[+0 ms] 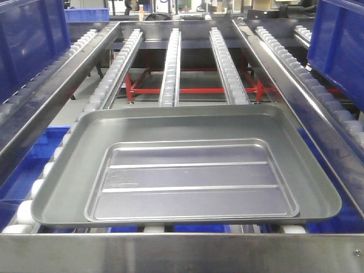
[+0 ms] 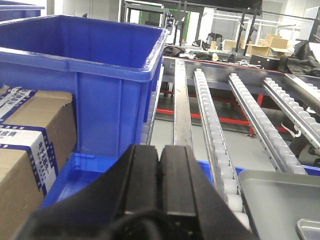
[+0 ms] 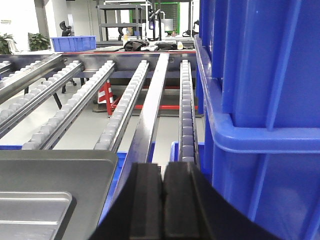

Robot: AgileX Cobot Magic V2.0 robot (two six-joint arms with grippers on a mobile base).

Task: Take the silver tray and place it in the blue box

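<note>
The silver tray point(image 1: 190, 181), with two long ridges, lies flat inside a larger grey tray point(image 1: 85, 148) on the roller conveyor. Its corner shows in the left wrist view point(image 2: 309, 229) and the right wrist view point(image 3: 30, 212). A blue box point(image 2: 90, 55) stands left of the conveyor, open and empty inside as far as shows. Another blue box point(image 3: 260, 75) stands at the right. My left gripper point(image 2: 160, 152) is shut and empty, left of the trays. My right gripper point(image 3: 163, 170) is shut and empty, right of the trays. Neither gripper shows in the front view.
Roller rails point(image 1: 170, 62) run away from me over a red frame point(image 1: 187, 90). A steel bar point(image 1: 170, 253) crosses the near edge. Cardboard cartons point(image 2: 30, 145) stand at the far left. Low blue bins point(image 2: 85, 175) sit under the conveyor.
</note>
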